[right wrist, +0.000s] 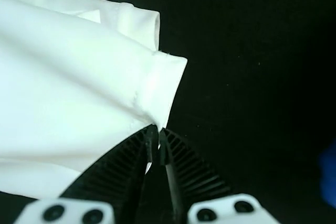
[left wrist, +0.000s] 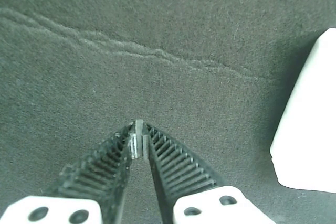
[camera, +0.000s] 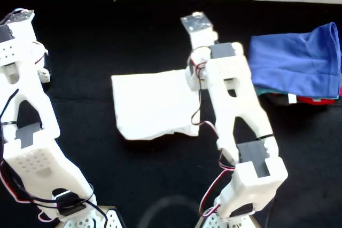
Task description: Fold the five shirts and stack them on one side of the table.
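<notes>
**A:** What is the right pincer (right wrist: 157,142) doing?

**B:** It is closed. As far as its wrist view shows, the ribbed black jaws are shut just over the hemmed edge, near a corner, of the white soft-cloth shirt (right wrist: 68,77). That shirt lies partly folded in the middle of the black felt-covered surface (camera: 96,41).

**A:** How do you think the shirt will handle?

**B:** I'd say it is light and limp, with no stiffness to it. A corner that is lifted should trail the rest behind it and sag. The felt may drag on the cloth, so sliding it could undo the layers. The doubled hem is the firmest part, so a corner like this one is the best place to hold. A single pinch will probably let the far side droop, and a second hold on the opposite corner would keep the fold square.

**A:** Where is the left pincer (left wrist: 137,141)?

**B:** It is also closed, tips together with nothing between them. It hangs over bare felt well away from the shirt, near a wrinkle in the covering.

**A:** What else is around?

**B:** The royal-blue fabric shirt (camera: 294,62) is off to the right, on top of a pile. A teal layer (camera: 264,90) and a red layer (camera: 312,100) peek out from under it. That looks like the stacking side.

**A:** Is anything in the way?

**B:** The right arm's own white plastic body (camera: 235,105) stands between the white shirt and the pile. Carrying the shirt across could brush the loose edge of the blue one.
</notes>
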Controlling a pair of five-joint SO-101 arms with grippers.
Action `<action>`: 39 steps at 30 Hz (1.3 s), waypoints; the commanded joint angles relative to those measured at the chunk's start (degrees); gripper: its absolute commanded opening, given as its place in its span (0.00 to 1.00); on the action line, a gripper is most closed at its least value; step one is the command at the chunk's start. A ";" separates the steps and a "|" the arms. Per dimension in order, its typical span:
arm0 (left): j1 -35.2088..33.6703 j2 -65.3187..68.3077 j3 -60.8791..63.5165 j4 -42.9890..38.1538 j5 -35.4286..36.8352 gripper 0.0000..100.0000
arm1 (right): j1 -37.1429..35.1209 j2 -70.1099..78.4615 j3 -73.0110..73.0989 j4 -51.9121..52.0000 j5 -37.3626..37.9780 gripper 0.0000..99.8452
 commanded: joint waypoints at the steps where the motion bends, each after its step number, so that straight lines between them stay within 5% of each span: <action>1: -0.13 -3.74 -2.51 0.00 -0.26 0.01 | 0.92 0.75 -2.95 -0.13 -0.35 0.02; 8: 0.40 -3.74 -2.51 0.35 -0.26 0.01 | -6.99 4.00 -5.23 -3.03 -0.79 0.15; 15: -1.01 -4.79 -2.42 0.97 -0.35 0.01 | -7.78 -2.33 -12.18 5.76 -0.79 0.16; 20: -0.75 -9.10 -2.15 1.32 -0.44 0.01 | -1.54 -4.70 -8.75 8.66 -0.35 0.07; 25: 0.92 -10.24 -2.15 1.23 -0.44 0.01 | 4.88 -4.70 1.01 -0.48 -0.26 0.01; 39: 2.86 -10.15 -2.15 1.41 -0.35 0.01 | -2.33 -5.76 13.23 -11.47 1.93 0.01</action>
